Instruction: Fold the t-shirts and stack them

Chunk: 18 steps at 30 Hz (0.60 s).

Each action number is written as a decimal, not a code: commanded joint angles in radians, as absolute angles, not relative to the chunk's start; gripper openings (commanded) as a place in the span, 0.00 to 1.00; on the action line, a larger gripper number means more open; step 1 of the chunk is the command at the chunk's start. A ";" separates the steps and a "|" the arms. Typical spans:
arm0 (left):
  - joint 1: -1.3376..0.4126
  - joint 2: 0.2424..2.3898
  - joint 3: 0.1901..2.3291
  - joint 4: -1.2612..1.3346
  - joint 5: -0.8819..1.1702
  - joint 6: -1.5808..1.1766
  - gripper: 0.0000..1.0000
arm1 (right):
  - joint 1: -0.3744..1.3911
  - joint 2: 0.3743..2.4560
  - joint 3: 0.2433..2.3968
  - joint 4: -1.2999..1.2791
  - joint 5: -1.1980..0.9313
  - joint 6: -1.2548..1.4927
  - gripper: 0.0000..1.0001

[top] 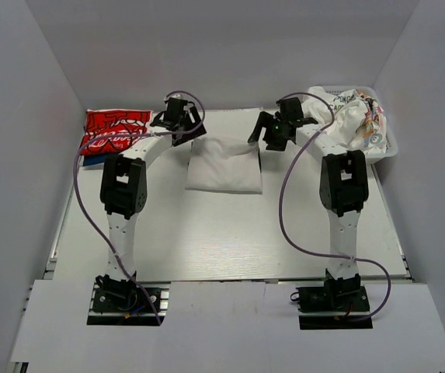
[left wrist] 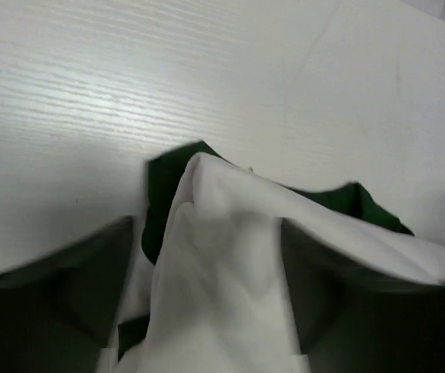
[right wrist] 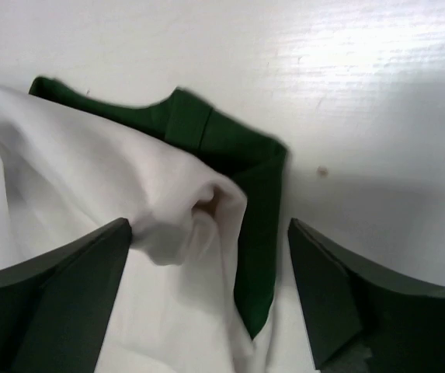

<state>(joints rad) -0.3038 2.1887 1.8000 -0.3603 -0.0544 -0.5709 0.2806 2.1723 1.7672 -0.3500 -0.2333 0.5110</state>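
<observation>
A folded pale, pink-tinged t-shirt (top: 224, 165) lies at the table's far middle on top of a dark green t-shirt (right wrist: 257, 186), whose edges peek out beneath it. My left gripper (top: 177, 120) stands at the pile's far left corner. In the left wrist view it (left wrist: 210, 287) is open, with a loose ridge of the pale t-shirt (left wrist: 222, 256) between its fingers (left wrist: 74, 287). My right gripper (top: 278, 128) is at the far right corner. In the right wrist view it (right wrist: 206, 272) is open, straddling the pale t-shirt's corner (right wrist: 168, 210) and the green edge. A red t-shirt with white script (top: 113, 130) lies folded at the far left.
A white mesh basket (top: 389, 148) stands at the far right corner, holding a crumpled off-white printed t-shirt (top: 354, 120). White walls enclose the table on the left, back and right. Purple cables loop beside both arms.
</observation>
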 commanded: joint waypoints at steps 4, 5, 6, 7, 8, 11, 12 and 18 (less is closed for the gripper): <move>-0.268 2.198 1.959 -0.472 -0.041 -0.569 1.00 | 0.271 2.204 1.904 -0.390 -0.256 0.384 0.90; -0.268 2.174 1.927 -0.459 -0.032 -0.569 1.00 | 0.276 2.144 1.873 -0.364 -0.274 0.376 0.90; -0.268 2.121 1.889 -0.415 -0.023 -0.569 1.00 | 0.281 2.120 1.843 -0.347 -0.285 0.373 0.90; -0.278 2.093 1.806 -0.384 0.009 -0.560 1.00 | 0.284 2.096 1.731 -0.275 -0.316 0.371 0.90; -0.278 2.047 1.740 -0.329 0.040 -0.560 1.00 | 0.293 2.027 1.638 -0.250 -0.362 0.374 0.90; -0.288 2.020 1.681 -0.279 0.109 -0.560 1.00 | 0.310 1.958 1.573 -0.152 -0.406 0.367 0.90; -0.288 2.020 1.666 -0.234 0.170 -0.560 1.00 | 0.320 1.954 1.548 -0.143 -0.444 0.373 0.90; -0.288 2.149 1.741 -0.225 0.285 -0.569 1.00 | 0.336 2.093 1.638 -0.163 -0.483 0.406 0.90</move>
